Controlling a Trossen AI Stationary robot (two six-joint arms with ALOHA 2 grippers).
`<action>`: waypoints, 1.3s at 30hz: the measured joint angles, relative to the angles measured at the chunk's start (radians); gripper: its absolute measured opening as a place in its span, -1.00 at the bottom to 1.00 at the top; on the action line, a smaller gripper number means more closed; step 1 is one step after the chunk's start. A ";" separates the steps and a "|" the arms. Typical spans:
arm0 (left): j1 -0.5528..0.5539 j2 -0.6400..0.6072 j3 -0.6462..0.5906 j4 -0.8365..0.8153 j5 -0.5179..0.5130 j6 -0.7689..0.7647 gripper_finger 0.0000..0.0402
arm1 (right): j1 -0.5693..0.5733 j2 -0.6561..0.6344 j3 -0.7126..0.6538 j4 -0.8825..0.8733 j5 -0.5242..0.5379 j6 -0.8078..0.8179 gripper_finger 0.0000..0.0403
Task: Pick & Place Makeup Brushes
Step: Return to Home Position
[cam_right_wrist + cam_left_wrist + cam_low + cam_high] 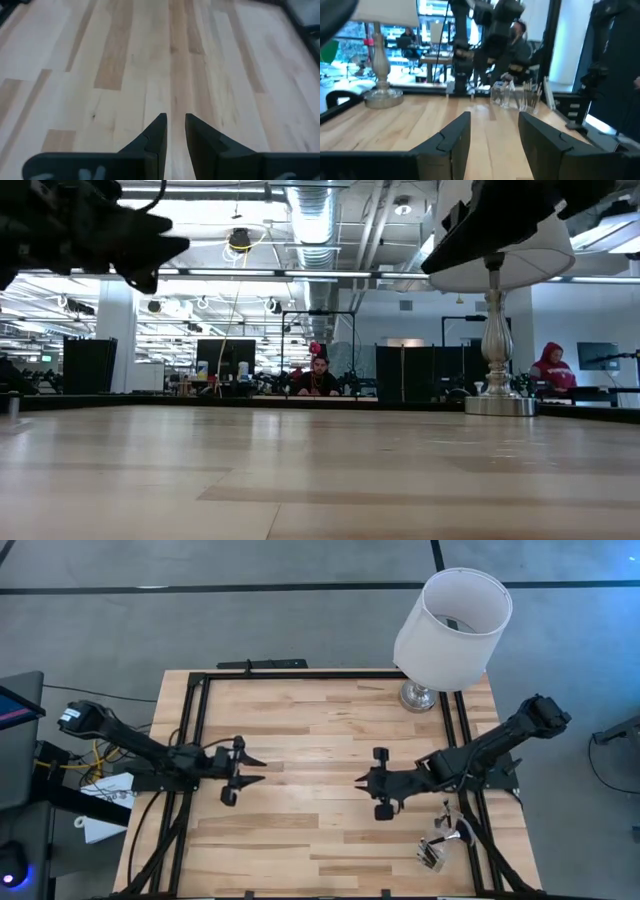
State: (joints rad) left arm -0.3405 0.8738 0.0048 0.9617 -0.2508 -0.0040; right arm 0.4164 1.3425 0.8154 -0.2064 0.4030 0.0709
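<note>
The makeup brushes (pixel 534 94) are thin sticks standing upright in a clear holder (pixel 506 95). The holder stands at the table's near right corner (pixel 437 843), close to my right arm. My left gripper (pixel 262 769) hovers over the table's left half, pointing level toward the right, open with nothing between its fingers (pixel 494 125). My right gripper (pixel 358 783) hovers over the middle of the table and points left and downward. Its fingers (pixel 175 120) stand a narrow gap apart over bare wood. Neither gripper is near the brushes.
A white-shaded lamp (pixel 452 622) on a silver foot (pixel 420 695) stands at the table's far right corner. A black frame (pixel 190 740) runs along the table's edges. Bare wooden tabletop (pixel 310 830) lies between and in front of the grippers.
</note>
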 joint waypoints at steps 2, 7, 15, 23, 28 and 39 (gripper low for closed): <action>0.000 -0.021 0.000 -0.001 0.023 0.001 -0.19 | 0.012 -0.011 -0.035 0.009 0.041 0.002 -0.71; 0.000 -0.027 0.000 -0.012 0.067 0.005 -0.19 | 0.031 -0.072 -0.156 0.013 0.176 0.097 -0.71; 0.000 -0.038 0.000 -0.046 0.063 0.008 -0.19 | 0.096 -0.299 -0.347 0.013 0.295 0.250 -0.71; 0.000 -0.167 0.001 -0.173 0.061 0.007 -0.19 | 0.259 -0.590 -0.462 0.015 0.464 0.281 -0.71; 0.000 -0.296 0.001 -0.310 0.061 0.004 -0.19 | 0.395 -0.756 -0.535 0.014 0.667 0.281 -0.71; 0.000 -0.560 0.001 -0.494 0.061 0.000 -0.19 | 0.623 -0.987 -0.690 -0.006 0.979 0.305 -0.71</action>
State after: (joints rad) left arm -0.3405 0.3139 0.0055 0.4673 -0.1894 -0.0040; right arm 1.0391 0.3555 0.1250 -0.2123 1.3820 0.3756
